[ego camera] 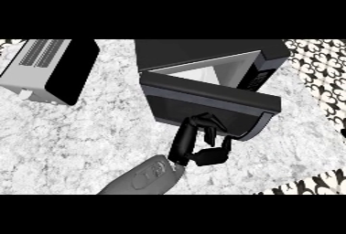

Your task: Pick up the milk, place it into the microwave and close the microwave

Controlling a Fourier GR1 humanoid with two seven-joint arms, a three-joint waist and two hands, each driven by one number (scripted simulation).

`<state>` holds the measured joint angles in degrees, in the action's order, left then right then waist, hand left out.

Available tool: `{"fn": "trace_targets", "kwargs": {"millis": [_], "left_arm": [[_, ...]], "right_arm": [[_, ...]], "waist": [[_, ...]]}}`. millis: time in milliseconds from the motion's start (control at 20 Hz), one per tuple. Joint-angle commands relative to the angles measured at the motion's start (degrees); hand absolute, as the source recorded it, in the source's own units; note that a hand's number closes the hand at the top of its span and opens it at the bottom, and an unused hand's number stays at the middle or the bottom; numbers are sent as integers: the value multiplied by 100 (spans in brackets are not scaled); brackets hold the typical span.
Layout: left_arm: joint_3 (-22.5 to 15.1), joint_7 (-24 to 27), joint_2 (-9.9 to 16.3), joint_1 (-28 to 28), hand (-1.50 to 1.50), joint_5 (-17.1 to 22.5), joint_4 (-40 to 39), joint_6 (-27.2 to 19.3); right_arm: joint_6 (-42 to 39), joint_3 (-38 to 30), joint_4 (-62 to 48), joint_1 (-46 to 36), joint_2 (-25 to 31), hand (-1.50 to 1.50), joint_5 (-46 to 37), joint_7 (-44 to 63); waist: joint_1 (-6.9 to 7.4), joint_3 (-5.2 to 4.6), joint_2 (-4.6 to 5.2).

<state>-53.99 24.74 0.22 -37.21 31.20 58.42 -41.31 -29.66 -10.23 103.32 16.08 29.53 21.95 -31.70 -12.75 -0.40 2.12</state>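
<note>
Head view: my left hand (196,141), holding nothing, presses relaxed fingers against the half-shut microwave door (202,103) near the counter's (81,137) far edge; I can't see the milk.

I read this as a kitchen: speckled stone bench (81,137), black microwave (209,55) with door open, grey appliance (47,68) at left, patterned tile (317,59).
</note>
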Motion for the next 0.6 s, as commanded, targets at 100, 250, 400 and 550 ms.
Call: {"fn": "trace_targets", "kwargs": {"millis": [100,250,400,550], "left_arm": [[228,-152,-21,-603,-150,594,-228,-466],[304,-166,-22,-733,-150,736,-411,-633],[530,-167,-22,-1003,-150,956,-477,-808],[729,13,-22,-1085,-150,1219,-514,-888]], "right_arm": [[-145,-196,136,-177,277,-150,163,35],[228,-834,266,-571,718,-150,-248,-34],[460,-1056,262,-790,932,150,-663,-82],[545,-1124,356,-905,1009,150,-743,-79]], "waist": [[-248,11,52],[-356,-5,62],[-332,3,118],[-371,-10,161]]}}
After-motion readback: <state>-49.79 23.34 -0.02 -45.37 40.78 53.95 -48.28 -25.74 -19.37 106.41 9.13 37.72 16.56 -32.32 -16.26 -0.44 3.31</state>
